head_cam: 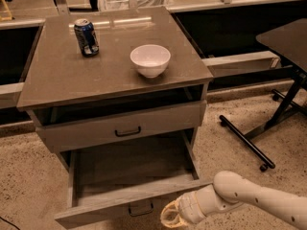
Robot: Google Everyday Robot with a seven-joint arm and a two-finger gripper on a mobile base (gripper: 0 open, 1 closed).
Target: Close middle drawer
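The middle drawer [129, 169] of the grey wood-grain cabinet [110, 75] is pulled far out. Its shallow tray looks empty. Its low front panel [103, 211] faces the bottom edge of the view and has a small black loop handle [140, 209]. My gripper [171, 215], on the white arm [249, 198] coming in from the lower right, sits at the right part of that front panel, just right of the handle and on its outer side. The top drawer [120, 126] above stands slightly out.
A blue soda can [86, 36] and a white bowl [150, 59] stand on the cabinet top. A dark table [288, 37] with a black wheeled leg base [244, 143] stands to the right. The floor [29, 176] is speckled.
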